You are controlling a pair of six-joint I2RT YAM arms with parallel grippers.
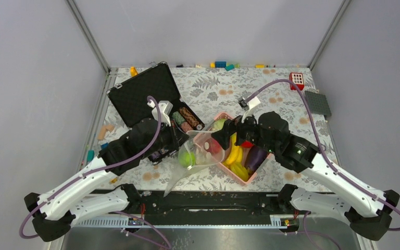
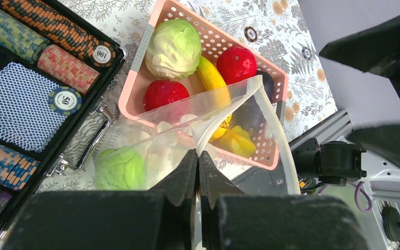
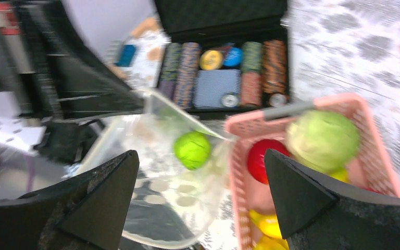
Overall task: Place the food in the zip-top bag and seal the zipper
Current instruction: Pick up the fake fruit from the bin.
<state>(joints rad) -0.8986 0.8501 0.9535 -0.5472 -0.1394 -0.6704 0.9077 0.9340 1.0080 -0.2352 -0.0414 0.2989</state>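
The soft clear zip-top bag [image 2: 187, 130], a green toy lime [image 3: 192, 149] inside, is seen at the middle of the desk's near edge, its mouth edge pinched in the left claw [image 2: 198, 161]. The right claw [image 3: 200, 153] is spread above the pink slatted basket [image 2: 216, 34] of pale green cabbage [image 2: 173, 48] and red apples [image 2: 236, 63]. The mouth should be held wide, and each piece released deep inside.

The basket [image 2: 131, 91] is pink. Inside it are a pale green cabbage [image 2: 173, 48], glossy red apples [image 2: 236, 63], yellow bananas [image 2: 212, 78] and a purple eggplant [image 1: 255, 156]. Left of the basket, a bright green lime [image 3: 192, 149] shows through the clear bag [image 3: 161, 208]. Left of the basket, a black case [image 1: 140, 94] holds striped chips [image 2: 67, 67]. The tablecloth [image 1: 213, 88] is white with grey ferns and orange blossoms.
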